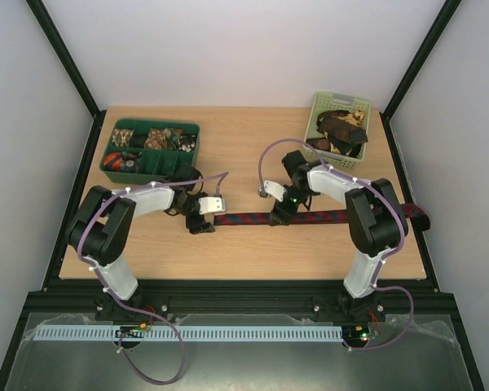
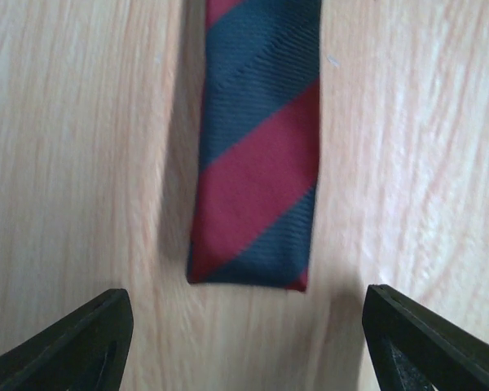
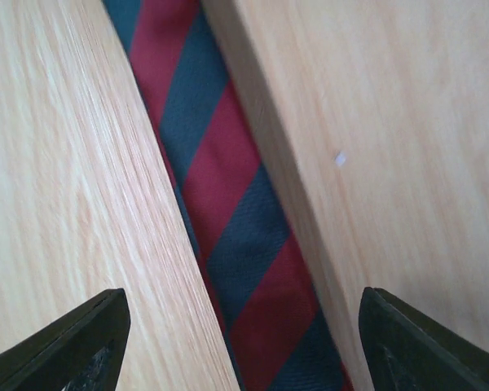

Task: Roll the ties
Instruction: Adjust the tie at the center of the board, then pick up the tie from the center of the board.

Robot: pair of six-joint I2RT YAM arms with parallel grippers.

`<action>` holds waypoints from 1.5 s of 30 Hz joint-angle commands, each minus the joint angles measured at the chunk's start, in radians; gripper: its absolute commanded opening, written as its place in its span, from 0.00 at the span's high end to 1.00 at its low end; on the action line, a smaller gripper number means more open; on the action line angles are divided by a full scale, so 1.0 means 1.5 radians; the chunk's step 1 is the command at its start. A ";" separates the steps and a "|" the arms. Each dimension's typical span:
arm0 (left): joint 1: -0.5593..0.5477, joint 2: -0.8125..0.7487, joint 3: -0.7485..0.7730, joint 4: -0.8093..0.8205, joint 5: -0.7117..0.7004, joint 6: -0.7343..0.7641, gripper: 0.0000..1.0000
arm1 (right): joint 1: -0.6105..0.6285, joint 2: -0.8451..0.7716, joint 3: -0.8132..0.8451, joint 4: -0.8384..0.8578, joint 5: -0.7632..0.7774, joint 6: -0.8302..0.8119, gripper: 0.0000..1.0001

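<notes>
A dark red tie with navy diagonal stripes [image 1: 318, 217] lies flat across the table, running left to right, its far end hanging off the right edge. My left gripper [image 1: 202, 221] is open just beyond the tie's narrow left end [image 2: 253, 244], which lies ahead of and between the open fingers. My right gripper [image 1: 280, 217] is open, hovering over the tie's middle [image 3: 236, 236]; the tie runs between its fingers without being held. More ties [image 1: 338, 134] are piled in the pale green basket.
The pale green basket [image 1: 319, 106] stands at the back right. A dark green divided tray [image 1: 114, 173] holding rolled items stands at the back left. The table edge runs close along the right.
</notes>
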 commanded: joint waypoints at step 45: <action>-0.084 -0.053 0.041 0.055 0.041 -0.094 0.65 | 0.055 0.214 0.067 0.079 -0.247 0.669 0.88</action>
